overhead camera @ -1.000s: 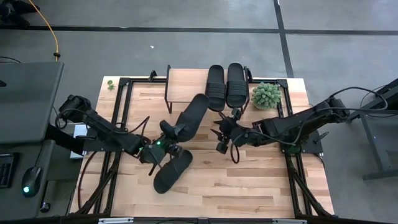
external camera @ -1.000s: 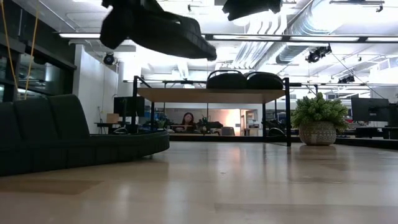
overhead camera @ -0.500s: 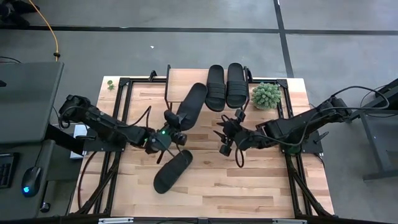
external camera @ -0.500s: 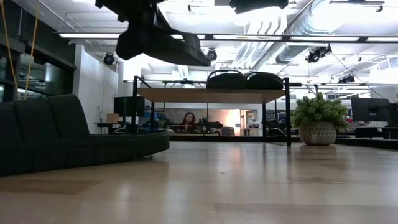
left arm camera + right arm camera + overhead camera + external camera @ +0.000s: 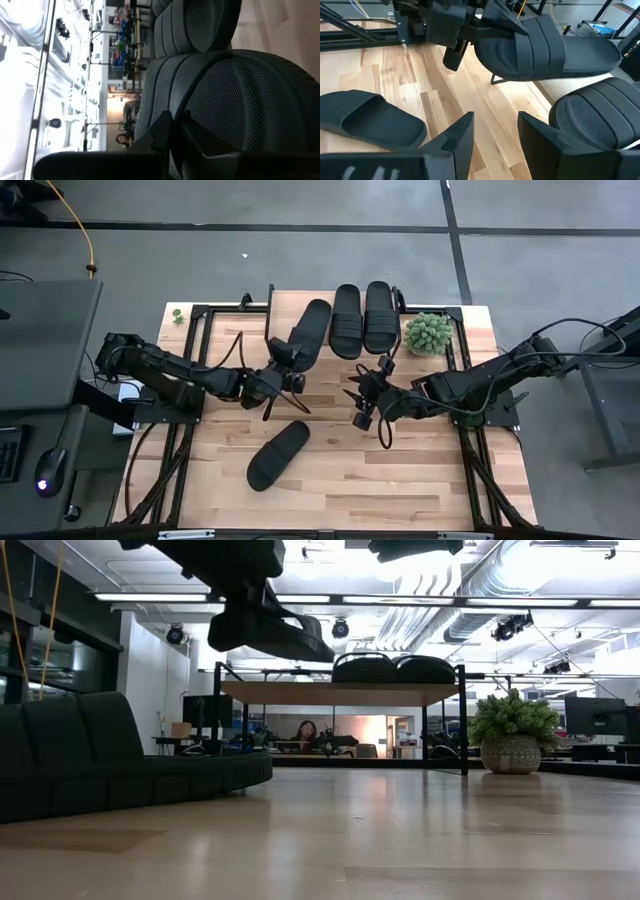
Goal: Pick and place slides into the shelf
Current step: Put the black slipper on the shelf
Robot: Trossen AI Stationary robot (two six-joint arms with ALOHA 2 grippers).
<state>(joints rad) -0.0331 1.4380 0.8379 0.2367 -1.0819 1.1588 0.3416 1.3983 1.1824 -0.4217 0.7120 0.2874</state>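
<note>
Two slides [image 5: 363, 318] are already sitting on the shelf [image 5: 285, 315] as we are carrying a third slide [image 5: 308, 330] closer, left claw [image 5: 277, 375] clamped on it, right claw [image 5: 362, 402] waiting apart.

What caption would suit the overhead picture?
Left gripper lifts a black sandal toward the shelf holding two sandals; another lies on the table.
</note>
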